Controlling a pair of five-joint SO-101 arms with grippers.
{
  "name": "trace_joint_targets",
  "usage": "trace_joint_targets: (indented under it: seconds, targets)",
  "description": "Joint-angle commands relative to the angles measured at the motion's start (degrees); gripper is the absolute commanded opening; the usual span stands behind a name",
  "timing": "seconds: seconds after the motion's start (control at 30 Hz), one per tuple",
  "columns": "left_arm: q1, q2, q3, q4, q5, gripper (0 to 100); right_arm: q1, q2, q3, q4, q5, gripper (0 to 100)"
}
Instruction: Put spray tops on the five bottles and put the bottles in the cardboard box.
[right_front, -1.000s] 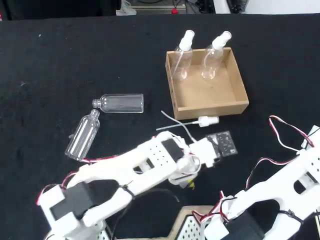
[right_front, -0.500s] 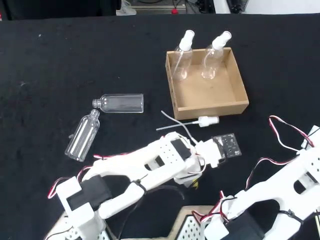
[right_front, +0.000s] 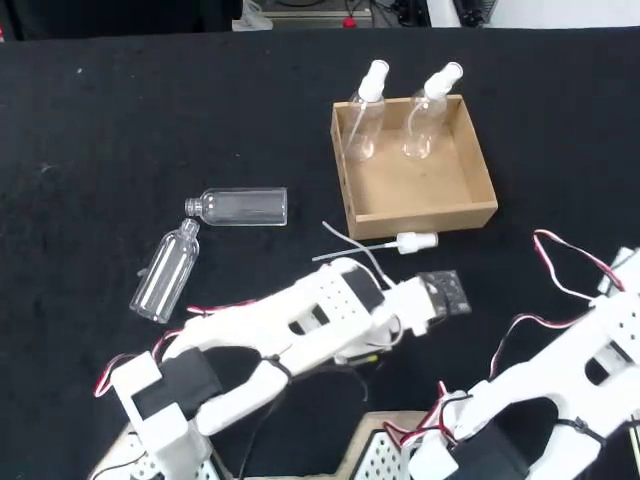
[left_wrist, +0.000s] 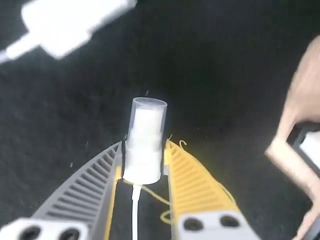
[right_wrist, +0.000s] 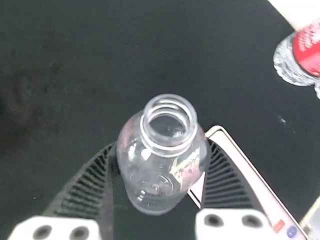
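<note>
White spray top (left_wrist: 146, 125) pinched tight in L gripper (left_wrist: 144, 147), R gripper (right_wrist: 161, 150) clamped round bottle (right_wrist: 159, 180), neck up & open, prob. ready for capping.

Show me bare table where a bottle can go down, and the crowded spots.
Bare: the table's far left, beyond the two lying bottles; the strip right of the cardboard box; the box's front floor. Crowded: between the box and the left arm, around the loose spray top.
</note>
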Motion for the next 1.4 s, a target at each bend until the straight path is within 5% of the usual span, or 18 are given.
trace_joint_targets:
  seconds: [0.0,0.33,0.53,0.8,0.97,1.37]
  targets:
    - [-4.79,-8.97,-0.57,3.6,-0.44,4,-5.19,-0.13,-0.4,0.97,-0.09,11.3]
    - [-19.74,-50.37,10.95,7.47,-0.44,4,-23.12,-5.67,-0.22,9.58,-6.86,11.3]
    - [-24.04,-67.78,17.54,-3.69,0.7,4,-34.2,-16.31,-0.22,15.12,-8.18,11.3]
    - [-34.15,-80.62,28.44,-19.16,15.56,4,-50.73,-26.77,4.09,16.09,-8.18,11.3]
    - [-40.13,-87.56,35.21,-27.25,19.16,4,-61.36,-36.0,14.99,6.42,-12.22,11.3]
    - [-40.75,-97.41,36.53,-28.31,23.82,5,-79.91,-49.8,33.27,-17.49,-12.57,11.0]
